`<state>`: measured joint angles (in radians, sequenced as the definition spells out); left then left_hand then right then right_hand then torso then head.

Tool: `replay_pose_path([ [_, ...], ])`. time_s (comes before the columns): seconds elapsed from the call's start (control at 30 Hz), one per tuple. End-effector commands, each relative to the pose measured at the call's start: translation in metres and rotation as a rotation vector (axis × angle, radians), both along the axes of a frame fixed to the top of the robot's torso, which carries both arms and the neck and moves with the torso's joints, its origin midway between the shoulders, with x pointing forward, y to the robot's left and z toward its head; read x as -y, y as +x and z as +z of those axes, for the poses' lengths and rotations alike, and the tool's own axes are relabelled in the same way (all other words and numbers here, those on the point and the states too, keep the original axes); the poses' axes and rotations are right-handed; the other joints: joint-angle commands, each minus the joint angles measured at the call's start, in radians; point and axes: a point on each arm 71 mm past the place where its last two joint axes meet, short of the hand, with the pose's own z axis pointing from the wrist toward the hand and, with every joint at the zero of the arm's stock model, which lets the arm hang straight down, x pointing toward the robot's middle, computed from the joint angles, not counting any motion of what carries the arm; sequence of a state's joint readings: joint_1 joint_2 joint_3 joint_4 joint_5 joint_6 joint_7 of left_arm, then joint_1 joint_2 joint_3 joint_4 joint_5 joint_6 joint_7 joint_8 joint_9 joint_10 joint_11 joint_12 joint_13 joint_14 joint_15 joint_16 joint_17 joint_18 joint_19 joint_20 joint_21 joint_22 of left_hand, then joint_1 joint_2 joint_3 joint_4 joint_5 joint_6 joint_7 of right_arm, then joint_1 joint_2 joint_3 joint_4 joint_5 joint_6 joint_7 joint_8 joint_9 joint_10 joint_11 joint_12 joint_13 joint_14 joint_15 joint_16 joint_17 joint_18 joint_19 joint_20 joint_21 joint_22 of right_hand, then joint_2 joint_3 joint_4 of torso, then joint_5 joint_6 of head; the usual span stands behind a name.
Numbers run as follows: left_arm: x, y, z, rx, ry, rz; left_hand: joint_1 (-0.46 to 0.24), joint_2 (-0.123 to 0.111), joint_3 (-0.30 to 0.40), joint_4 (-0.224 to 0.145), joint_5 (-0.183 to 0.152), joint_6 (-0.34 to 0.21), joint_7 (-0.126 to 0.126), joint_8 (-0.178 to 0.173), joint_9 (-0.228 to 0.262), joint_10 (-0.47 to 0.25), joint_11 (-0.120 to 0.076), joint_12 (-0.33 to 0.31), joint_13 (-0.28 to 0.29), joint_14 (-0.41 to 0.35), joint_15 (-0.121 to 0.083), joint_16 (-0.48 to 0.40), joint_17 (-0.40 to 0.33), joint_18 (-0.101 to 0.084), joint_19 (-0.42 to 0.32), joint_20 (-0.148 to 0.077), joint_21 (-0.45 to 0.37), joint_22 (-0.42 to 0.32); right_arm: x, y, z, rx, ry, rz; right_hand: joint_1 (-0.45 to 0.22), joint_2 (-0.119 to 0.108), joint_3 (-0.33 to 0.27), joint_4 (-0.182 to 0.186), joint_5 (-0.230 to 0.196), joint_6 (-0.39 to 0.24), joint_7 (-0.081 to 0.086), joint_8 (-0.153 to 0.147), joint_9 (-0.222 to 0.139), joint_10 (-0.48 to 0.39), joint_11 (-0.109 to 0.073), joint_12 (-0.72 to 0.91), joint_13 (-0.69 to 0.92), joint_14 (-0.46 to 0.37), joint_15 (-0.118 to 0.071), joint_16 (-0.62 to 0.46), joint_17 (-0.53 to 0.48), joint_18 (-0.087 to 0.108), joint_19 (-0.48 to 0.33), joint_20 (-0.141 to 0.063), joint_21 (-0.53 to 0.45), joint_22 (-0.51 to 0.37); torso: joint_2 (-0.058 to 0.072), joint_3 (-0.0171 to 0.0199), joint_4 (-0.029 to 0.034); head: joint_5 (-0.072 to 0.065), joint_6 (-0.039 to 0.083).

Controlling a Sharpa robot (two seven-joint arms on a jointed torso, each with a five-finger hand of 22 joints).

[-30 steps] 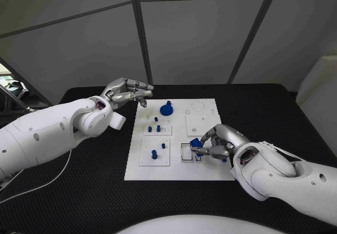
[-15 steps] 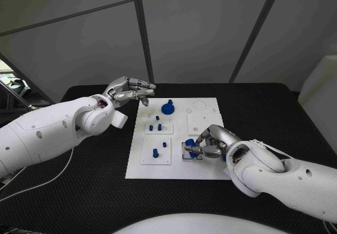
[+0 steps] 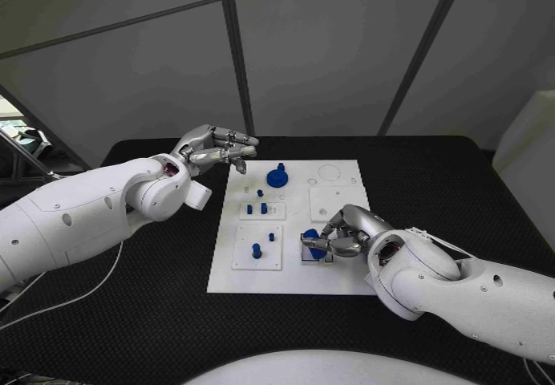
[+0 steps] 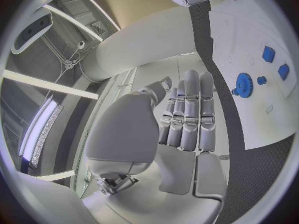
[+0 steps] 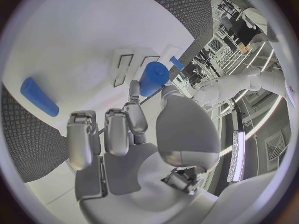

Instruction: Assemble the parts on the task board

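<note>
where the head view looks down, the right hand (image 3: pixel 347 234) pinches a blue part (image 3: pixel 312 243) over the task board (image 3: pixel 295 282) near its right-side fixtures. the left hand (image 3: pixel 214 150) hangs curled, holding nothing, off the board's far left corner. right wrist view: fingertips (image 5: pixel 133 92) clamp the part. left wrist view: fingers (image 4: pixel 190 109) together, a blue gear (image 4: pixel 244 84) beyond.

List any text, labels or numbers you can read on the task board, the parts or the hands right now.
No readable text in any view.
Task board: a small dark mark beside the blue gear in the left wrist view, too small to read.
Blue gear and the blue part in the right hand: no markings seen.
Left hand: no lettering seen.
</note>
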<state>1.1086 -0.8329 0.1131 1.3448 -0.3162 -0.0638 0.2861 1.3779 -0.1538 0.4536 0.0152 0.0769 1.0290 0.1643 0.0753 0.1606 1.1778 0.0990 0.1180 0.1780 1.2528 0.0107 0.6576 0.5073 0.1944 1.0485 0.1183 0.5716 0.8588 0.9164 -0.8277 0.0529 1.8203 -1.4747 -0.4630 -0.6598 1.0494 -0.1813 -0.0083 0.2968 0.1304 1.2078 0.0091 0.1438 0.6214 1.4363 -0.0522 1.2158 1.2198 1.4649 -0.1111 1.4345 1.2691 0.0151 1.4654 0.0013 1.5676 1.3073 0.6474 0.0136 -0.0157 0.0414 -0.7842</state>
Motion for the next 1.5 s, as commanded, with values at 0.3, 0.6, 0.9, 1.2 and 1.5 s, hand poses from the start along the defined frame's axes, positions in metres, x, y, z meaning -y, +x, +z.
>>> replay_pose_path([
  [0.3,0.001,0.0,0.001,-0.001,-0.011,-0.011,0.001,0.006,-0.004,0.0,-0.001,0.0,0.003,-0.007,0.001,-0.005,-0.002,-0.003,0.001,0.005,0.004,-0.005,-0.001,-0.012,0.007,0.002,-0.004,-0.001,-0.001,0.001,0.002,0.026,-0.012,-0.008,-0.066,-0.022,-0.131,0.002,-0.07,-0.009,0.01,-0.019,0.026,-0.014,0.002,-0.022,-0.012,0.046,-0.002,-0.014,-0.014,-0.014,0.104,-0.003,0.001,0.261,0.0,0.0005,-0.0012,0.002,0.002],
  [0.6,0.0,0.0,0.001,-0.002,-0.01,-0.01,0.001,0.006,-0.004,0.0,-0.001,0.0,0.003,-0.007,0.001,-0.005,-0.002,-0.003,0.001,0.005,0.004,-0.005,-0.001,-0.012,0.007,0.002,-0.004,-0.001,-0.001,-0.002,0.007,0.05,0.002,0.023,0.007,0.004,-0.114,-0.003,-0.057,-0.002,0.008,-0.022,0.039,-0.011,0.0,-0.018,-0.006,0.048,-0.003,-0.011,-0.006,-0.015,0.105,-0.003,0.003,0.263,0.0,0.0011,-0.0017,0.001,0.003],
  [0.9,0.0,0.0,0.001,-0.002,-0.01,-0.01,0.001,0.006,-0.004,0.0,-0.001,0.0,0.003,-0.007,0.001,-0.005,-0.002,-0.003,0.001,0.005,0.004,-0.005,-0.001,-0.012,0.007,0.002,-0.004,-0.001,0.004,-0.006,0.011,0.077,-0.001,0.047,0.193,0.051,-0.076,-0.075,0.012,0.008,0.006,-0.027,0.059,-0.006,-0.003,-0.012,0.003,0.052,-0.006,-0.004,0.011,-0.015,0.105,-0.006,0.003,0.263,-0.001,0.0003,-0.0012,-0.002,0.006],
  [1.2,-0.002,-0.001,0.0,-0.002,-0.009,-0.006,0.001,0.006,-0.004,0.0,-0.001,0.0,0.003,-0.007,0.001,-0.005,-0.002,-0.003,0.001,0.005,0.004,-0.005,-0.001,-0.012,0.007,0.002,-0.004,-0.001,0.04,-0.013,0.019,0.088,0.054,0.008,0.205,0.084,-0.089,-0.095,0.027,-0.049,0.025,-0.074,0.043,-0.006,0.012,-0.015,0.004,0.052,0.005,-0.004,0.013,-0.015,0.105,0.001,0.003,0.263,-0.002,0.0009,-0.0034,-0.014,0.016],
  [1.5,-0.003,-0.001,0.0,-0.002,-0.008,-0.001,0.001,0.006,-0.004,0.0,-0.001,0.0,0.003,-0.007,0.001,-0.005,-0.002,-0.003,0.001,0.005,0.004,-0.005,-0.001,-0.012,0.007,0.002,-0.004,-0.001,0.09,-0.017,0.021,0.063,0.024,-0.035,0.253,0.122,-0.09,-0.137,0.113,-0.092,0.04,-0.082,-0.031,-0.011,0.025,-0.031,-0.006,0.052,0.016,-0.002,0.021,-0.015,0.105,0.014,0.002,0.263,-0.001,0.0001,-0.0045,-0.04,0.024],
])
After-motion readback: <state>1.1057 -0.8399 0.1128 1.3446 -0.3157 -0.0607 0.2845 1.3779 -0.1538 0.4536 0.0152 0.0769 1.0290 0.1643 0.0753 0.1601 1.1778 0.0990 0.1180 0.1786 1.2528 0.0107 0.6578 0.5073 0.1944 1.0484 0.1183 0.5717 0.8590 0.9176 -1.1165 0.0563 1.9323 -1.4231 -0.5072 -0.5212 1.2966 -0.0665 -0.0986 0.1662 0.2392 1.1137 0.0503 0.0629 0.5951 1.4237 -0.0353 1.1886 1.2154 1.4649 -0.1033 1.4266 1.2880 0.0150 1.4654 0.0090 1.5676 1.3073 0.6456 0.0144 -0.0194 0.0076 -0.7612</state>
